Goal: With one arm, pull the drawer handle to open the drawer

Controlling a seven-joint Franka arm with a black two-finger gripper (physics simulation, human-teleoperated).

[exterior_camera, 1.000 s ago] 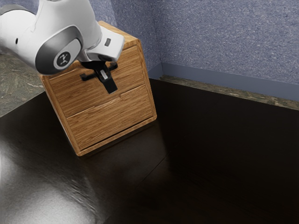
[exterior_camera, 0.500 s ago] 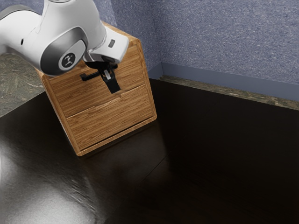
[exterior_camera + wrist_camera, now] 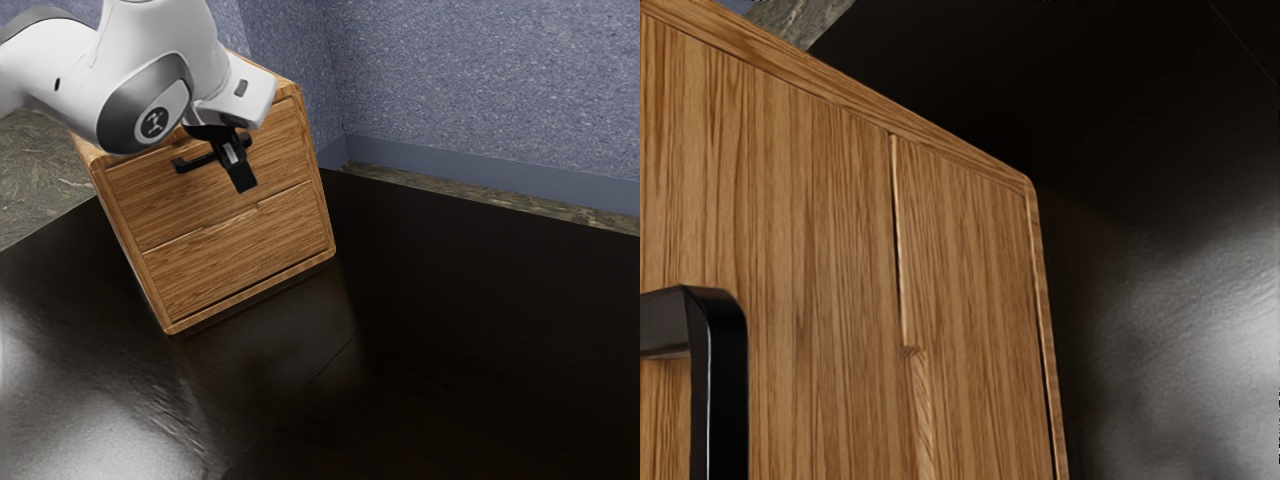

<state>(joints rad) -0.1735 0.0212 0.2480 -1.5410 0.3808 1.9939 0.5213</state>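
A wooden cabinet (image 3: 215, 215) with two drawer fronts stands on the dark table. The upper drawer (image 3: 170, 200) carries a black bar handle (image 3: 190, 162) and sits flush with the cabinet face. My black gripper (image 3: 238, 165) hangs in front of the upper drawer at the handle's end toward the exterior view's right, fingers apart and pointing down. Whether a finger touches the bar is unclear. In the wrist view the handle (image 3: 710, 380) lies off to one side of the hand, against the wood front (image 3: 830, 260).
The dark glossy table (image 3: 420, 330) stretches out in front of the cabinet and toward the exterior view's right. A blue wall (image 3: 480, 80) closes the back. A stone-patterned floor (image 3: 30, 180) lies behind the cabinet at the exterior view's left.
My hand has shifted slightly up and toward the exterior view's right, closer to the drawer front, and the arm has turned a little. The drawer has not moved.
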